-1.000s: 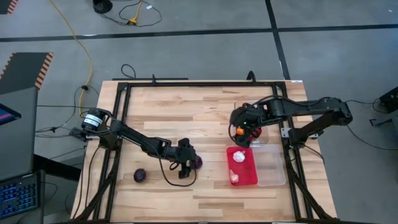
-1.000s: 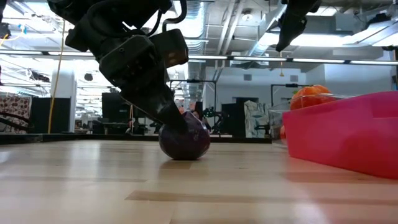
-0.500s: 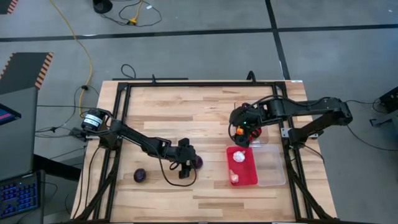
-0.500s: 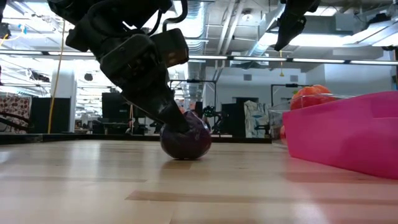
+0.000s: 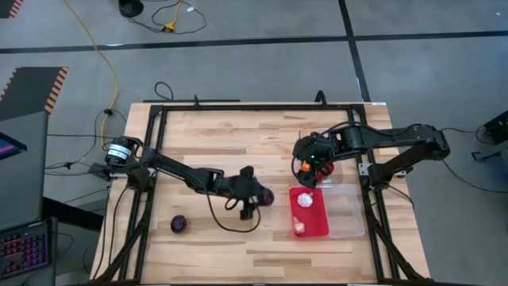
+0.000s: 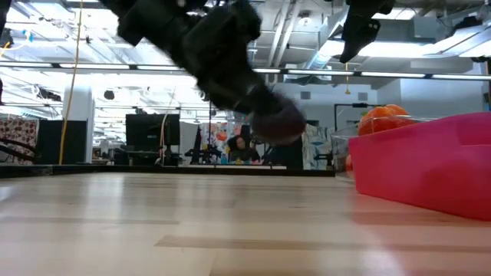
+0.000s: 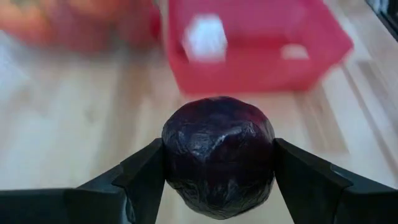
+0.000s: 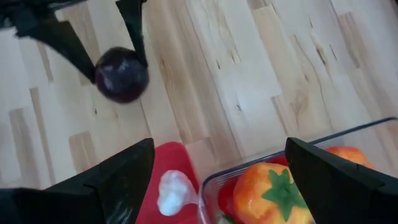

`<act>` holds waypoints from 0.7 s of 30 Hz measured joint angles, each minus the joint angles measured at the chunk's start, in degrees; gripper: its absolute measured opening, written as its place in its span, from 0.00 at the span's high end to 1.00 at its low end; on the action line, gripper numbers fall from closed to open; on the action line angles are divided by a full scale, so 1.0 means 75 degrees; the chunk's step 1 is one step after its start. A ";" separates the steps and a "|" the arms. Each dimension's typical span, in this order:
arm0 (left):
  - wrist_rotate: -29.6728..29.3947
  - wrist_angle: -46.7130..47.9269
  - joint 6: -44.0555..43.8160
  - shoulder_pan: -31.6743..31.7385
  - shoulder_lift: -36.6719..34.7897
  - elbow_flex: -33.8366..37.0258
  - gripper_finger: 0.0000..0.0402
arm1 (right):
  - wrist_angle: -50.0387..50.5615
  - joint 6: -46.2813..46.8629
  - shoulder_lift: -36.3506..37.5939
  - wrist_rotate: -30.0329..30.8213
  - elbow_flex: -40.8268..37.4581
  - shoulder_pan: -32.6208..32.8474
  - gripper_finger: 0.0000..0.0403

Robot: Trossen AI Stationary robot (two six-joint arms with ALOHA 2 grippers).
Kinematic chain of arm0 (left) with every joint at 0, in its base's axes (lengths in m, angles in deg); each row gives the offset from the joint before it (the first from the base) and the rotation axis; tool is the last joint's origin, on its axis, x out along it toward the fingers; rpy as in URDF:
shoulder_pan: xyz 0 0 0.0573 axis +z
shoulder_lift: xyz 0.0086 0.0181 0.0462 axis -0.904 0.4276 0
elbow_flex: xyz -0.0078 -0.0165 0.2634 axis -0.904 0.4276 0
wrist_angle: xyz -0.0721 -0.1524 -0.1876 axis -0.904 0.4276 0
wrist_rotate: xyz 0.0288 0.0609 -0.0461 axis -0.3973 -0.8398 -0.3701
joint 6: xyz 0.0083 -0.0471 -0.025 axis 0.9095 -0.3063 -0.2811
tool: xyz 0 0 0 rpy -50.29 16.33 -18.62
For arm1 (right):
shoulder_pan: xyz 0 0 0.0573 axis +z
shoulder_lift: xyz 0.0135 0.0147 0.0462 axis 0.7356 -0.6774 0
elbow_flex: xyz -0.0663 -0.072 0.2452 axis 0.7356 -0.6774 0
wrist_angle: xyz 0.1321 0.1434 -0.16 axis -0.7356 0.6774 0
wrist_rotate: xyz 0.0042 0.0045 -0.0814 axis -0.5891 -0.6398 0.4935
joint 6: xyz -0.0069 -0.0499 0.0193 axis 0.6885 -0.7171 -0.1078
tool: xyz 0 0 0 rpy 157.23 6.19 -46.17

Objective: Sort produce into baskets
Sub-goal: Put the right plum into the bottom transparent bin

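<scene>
Left claw (image 5: 262, 195) is clamped on a dark purple foil-skinned ball (image 7: 218, 155), one finger on each side, ball seated square between them. In the low view the ball (image 6: 278, 121) is clear off the wooden surface (image 5: 238, 143), so it's airborne, not rolling.

Key relation: the solid red plastic tray (image 5: 319, 224) lies just beyond the held ball toward the right arm's side, near but with a strip of bare wood between. Tray's long axis runs front to back; the ball sits about level with the tray's far short end. The left wrist view shows the red tray (image 7: 323, 46) dead ahead of the fingers, white garlic bulbs (image 7: 205, 37) already in it. A clear see-through tray (image 5: 349, 214) sits touching the red one on its outer side; another clear tray (image 8: 261, 180) with orange and red pieces sits under the right arm.

Right claw (image 8: 217, 180) hangs over that orange-filled tray, fingers wide apart, holding nothing. It's in the carry line, I think.

Second dark purple ball (image 5: 179, 223) is on the surface well back toward the left arm's base. Left arm is clearly the nearer one for it.

My read: which tray takes purple isn't settled by what's visible, since red already holds garlic.
</scene>
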 joint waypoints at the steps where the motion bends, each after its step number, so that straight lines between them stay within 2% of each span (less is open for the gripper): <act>1: -0.0099 -0.0002 0.0229 0.0033 0.0000 -0.0156 0.37 | 0.0000 0.0126 0.0000 -0.0020 0.0000 0.0000 0.04; 4: -0.0512 0.0004 0.0979 0.0109 0.0000 -0.0639 0.37 | -0.0022 0.0359 0.0000 -0.0107 0.0000 0.0000 0.04; 10: -0.1484 0.0009 0.2279 0.0116 0.0000 -0.1441 0.37 | -0.0836 0.0727 0.0000 -0.0985 0.0000 0.0000 0.04; 13: -0.1665 0.0009 0.2645 0.0116 0.0000 -0.1721 0.37 | -0.1253 0.0891 0.0000 -0.1038 0.0000 -0.0001 0.04; 21: -0.1934 0.0057 0.3173 0.0017 0.0000 -0.2135 0.37 | -0.1308 0.0920 0.0002 -0.1046 0.0000 -0.0070 0.04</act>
